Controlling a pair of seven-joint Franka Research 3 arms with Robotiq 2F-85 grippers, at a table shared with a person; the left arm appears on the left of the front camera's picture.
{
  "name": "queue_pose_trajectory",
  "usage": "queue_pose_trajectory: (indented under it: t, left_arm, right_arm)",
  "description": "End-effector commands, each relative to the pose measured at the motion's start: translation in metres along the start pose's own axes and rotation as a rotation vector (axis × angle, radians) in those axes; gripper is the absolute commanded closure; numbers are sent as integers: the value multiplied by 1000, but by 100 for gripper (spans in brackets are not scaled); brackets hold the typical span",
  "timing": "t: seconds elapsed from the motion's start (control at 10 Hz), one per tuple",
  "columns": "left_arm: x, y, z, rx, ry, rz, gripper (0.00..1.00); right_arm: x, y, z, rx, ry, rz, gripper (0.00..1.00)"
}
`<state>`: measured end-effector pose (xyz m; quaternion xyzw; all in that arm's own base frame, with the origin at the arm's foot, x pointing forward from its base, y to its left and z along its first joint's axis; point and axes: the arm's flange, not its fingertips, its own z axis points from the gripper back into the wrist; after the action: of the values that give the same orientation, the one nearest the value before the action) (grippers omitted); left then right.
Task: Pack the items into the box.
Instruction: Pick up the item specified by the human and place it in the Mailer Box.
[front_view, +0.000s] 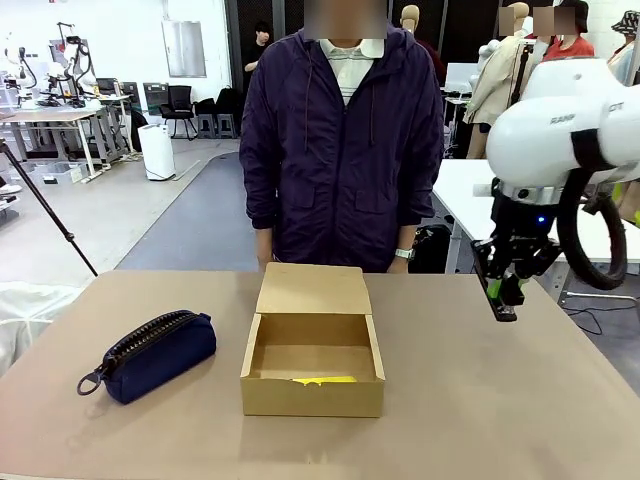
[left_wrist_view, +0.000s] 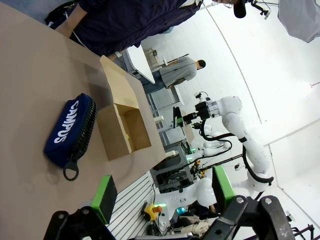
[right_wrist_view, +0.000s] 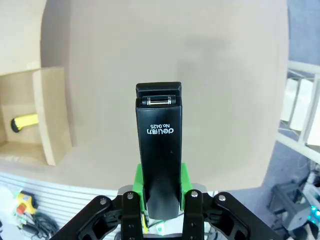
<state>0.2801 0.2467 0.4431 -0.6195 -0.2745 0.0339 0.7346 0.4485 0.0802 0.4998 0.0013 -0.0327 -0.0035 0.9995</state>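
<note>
The tan cardboard box (front_view: 312, 395) stands open mid-table, its flap lid tilted back toward the person. On its floor, near the front wall, lies the yellow pen-like tool (front_view: 325, 380), which also peeks out past the box wall (right_wrist_view: 47, 117) as a yellow tool (right_wrist_view: 24, 121). My right gripper (front_view: 500, 283) hangs above the table to the right of the box, shut on the black stapler (front_view: 506, 308). The stapler (right_wrist_view: 160, 145) sticks out lengthwise between the green pads (right_wrist_view: 139, 182). My left gripper (left_wrist_view: 162, 195) is open and holds nothing, off to the side of the box (left_wrist_view: 122, 125).
A navy zipped pouch (front_view: 150, 355) with a ring pull lies left of the box; it reads "CAMPUS" on the pouch (left_wrist_view: 70, 127). A person in a dark jacket (front_view: 340, 150) stands at the far edge behind the box. Bare table (front_view: 500, 400) stretches right of the box.
</note>
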Motion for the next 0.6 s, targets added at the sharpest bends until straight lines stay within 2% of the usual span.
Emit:
queue_pose_trajectory:
  t: [0.0, 0.2, 0.3, 0.5]
  left_arm:
    - [-1, -1, 1, -10, 2, -5, 0]
    - [-1, -1, 1, -10, 2, -5, 0]
    - [-1, -1, 1, -10, 2, -5, 0]
    - [-1, -1, 1, -10, 2, -5, 0]
  right_arm:
    - [1, 9, -7, -4, 25, 30, 100]
    - [0, 5, -3, -3, 4, 11, 100]
    - [6, 13, -2, 3, -14, 69, 100]
    - [47, 72, 6, -7, -57, 479, 100]
